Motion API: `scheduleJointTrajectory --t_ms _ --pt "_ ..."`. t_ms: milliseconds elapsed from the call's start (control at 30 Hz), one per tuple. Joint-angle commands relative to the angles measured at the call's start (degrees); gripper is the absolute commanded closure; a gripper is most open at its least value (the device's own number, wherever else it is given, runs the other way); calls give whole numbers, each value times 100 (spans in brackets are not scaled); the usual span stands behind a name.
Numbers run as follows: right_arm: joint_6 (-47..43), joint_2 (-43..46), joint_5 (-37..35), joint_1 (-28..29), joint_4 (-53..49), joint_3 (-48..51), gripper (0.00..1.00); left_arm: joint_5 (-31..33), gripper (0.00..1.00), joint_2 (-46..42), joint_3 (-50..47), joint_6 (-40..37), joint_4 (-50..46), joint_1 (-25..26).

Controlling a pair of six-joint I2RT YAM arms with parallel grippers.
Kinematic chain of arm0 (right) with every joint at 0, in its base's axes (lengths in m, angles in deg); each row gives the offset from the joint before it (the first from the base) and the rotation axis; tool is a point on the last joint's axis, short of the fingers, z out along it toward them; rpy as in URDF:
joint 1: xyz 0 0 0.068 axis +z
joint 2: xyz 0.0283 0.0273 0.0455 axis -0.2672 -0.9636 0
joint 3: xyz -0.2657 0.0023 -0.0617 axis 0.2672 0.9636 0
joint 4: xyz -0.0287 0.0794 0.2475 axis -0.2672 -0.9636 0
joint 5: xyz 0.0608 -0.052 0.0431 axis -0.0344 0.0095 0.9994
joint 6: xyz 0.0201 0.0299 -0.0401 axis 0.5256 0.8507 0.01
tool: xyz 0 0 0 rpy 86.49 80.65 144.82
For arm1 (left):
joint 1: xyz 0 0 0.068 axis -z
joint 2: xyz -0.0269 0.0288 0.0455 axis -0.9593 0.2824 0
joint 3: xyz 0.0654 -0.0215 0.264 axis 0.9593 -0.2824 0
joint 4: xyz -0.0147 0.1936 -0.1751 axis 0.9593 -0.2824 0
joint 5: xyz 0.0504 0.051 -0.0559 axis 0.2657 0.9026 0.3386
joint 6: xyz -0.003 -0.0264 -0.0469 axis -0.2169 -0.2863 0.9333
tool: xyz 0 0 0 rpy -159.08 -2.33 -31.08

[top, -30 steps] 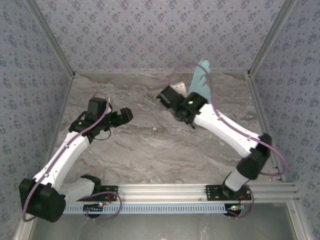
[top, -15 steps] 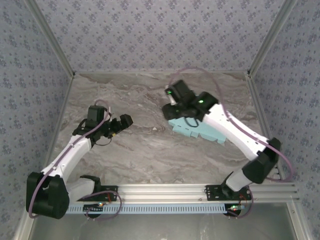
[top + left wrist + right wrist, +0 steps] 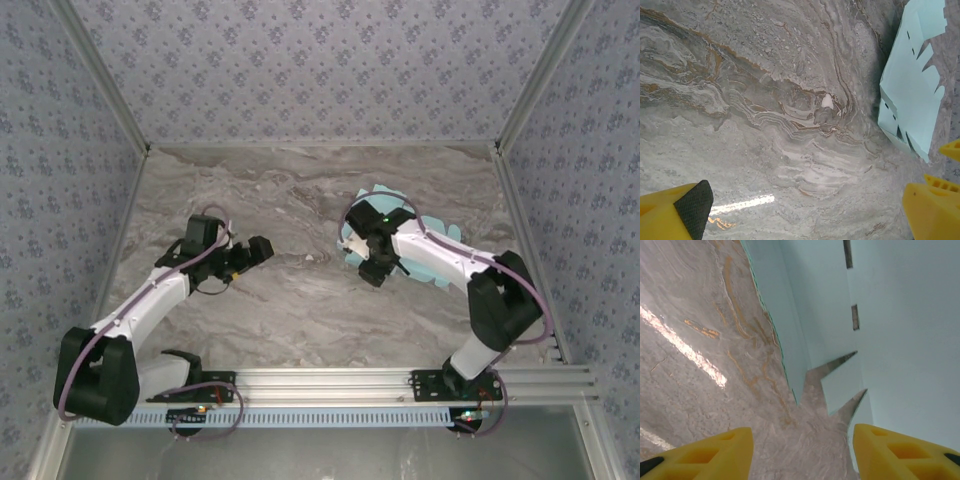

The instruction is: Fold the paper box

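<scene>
The paper box is a flat pale aqua die-cut sheet lying on the marble table right of centre, partly under my right arm. In the right wrist view its pointed tabs and slots lie just ahead of the yellow fingers. My right gripper hovers over the sheet's near left edge, open, with bare marble between the fingers. My left gripper sits to the left of the sheet, apart from it, wide open and holding nothing. The sheet's notched edge shows at the upper right of the left wrist view.
The marble table is fenced by patterned walls at the back and both sides. An aluminium rail carrying the arm bases runs along the near edge. Bare marble separates the two grippers.
The right gripper brought the sheet down from upright at the back, laid it flat and opened off it. The left gripper shifted slightly right, staying open.
</scene>
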Motion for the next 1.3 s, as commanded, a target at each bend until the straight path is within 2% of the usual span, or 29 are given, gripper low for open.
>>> scheduleJointTrajectory --t_ms 0,167,233,267,300,333,400,433,533,600,733,833,1000,1100,1200,1267 --pt "-353 -321 244 67 118 -248 45 46 1 -98 48 -104 21 31" --pt "133 -774 1508 246 222 -502 54 100 1 -153 1 -117 6 32" --pt "318 -907 1718 356 441 -599 57 128 1 -130 33 -163 -21 31" --pt "431 -1016 1676 424 561 -698 61 144 1 -112 43 -181 -31 31" --pt "628 -1146 1500 479 679 -828 69 153 1 -93 47 -196 -38 36" --pt "866 -1272 1171 536 765 -959 74 163 1 -70 50 -200 -39 34" --pt "1312 -1638 234 720 561 -1437 78 162 1 -27 56 -204 -53 31" --pt "1533 -1847 10 778 364 -1724 79 152 1 -15 61 -200 -62 31" --pt "1958 -1840 224 813 709 -1932 70 161 1 -34 85 -218 -130 32" --pt "2036 -1638 91 869 887 -1894 63 184 1 -72 111 -231 -178 31" --pt "1799 -1089 -318 887 633 -1697 57 207 1 -163 62 -171 -144 31" --pt "1561 -739 -518 682 400 -1363 53 198 1 -127 -20 -91 -31 31" --pt "1206 -674 -373 301 344 -804 52 199 1 37 -34 -33 109 40" --pt "1040 -1051 242 249 148 -767 54 266 1 84 24 -50 43 41" --pt "1189 -1447 106 288 176 -777 56 299 1 109 60 -42 -18 40" --pt "1412 -1579 -180 335 310 -795 62 304 1 79 60 -38 -62 40"
